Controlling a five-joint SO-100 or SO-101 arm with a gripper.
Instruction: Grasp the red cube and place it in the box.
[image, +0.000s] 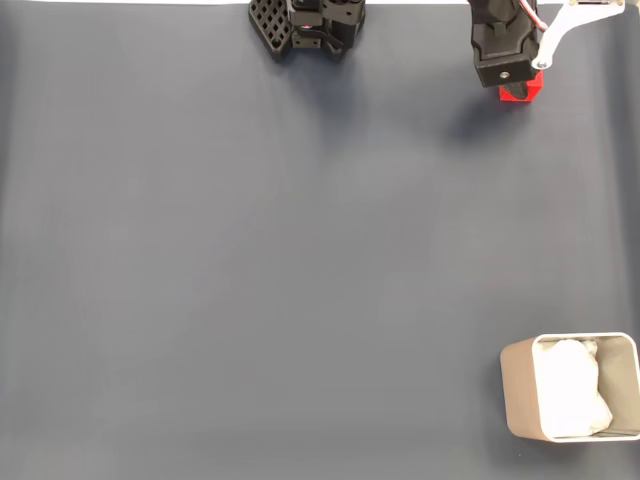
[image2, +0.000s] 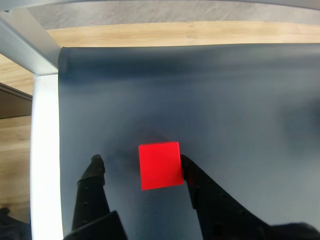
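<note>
The red cube (image: 522, 91) lies on the dark mat at the far right of its top edge in the fixed view, half hidden under my gripper (image: 512, 82). In the wrist view the red cube (image2: 160, 165) sits flat between my two black fingers. My gripper (image2: 141, 163) is open: the right finger (image2: 192, 175) touches the cube's side, while a gap separates the left finger (image2: 95, 170) from it. The box (image: 515, 392), beige-grey with white lining inside, stands at the bottom right corner of the mat, far from the cube.
The arm's black base (image: 305, 25) sits at the top centre of the fixed view. In the wrist view the mat's edge (image2: 59, 125) runs just left of the gripper, with a white frame (image2: 42, 150) and wooden floor beyond.
</note>
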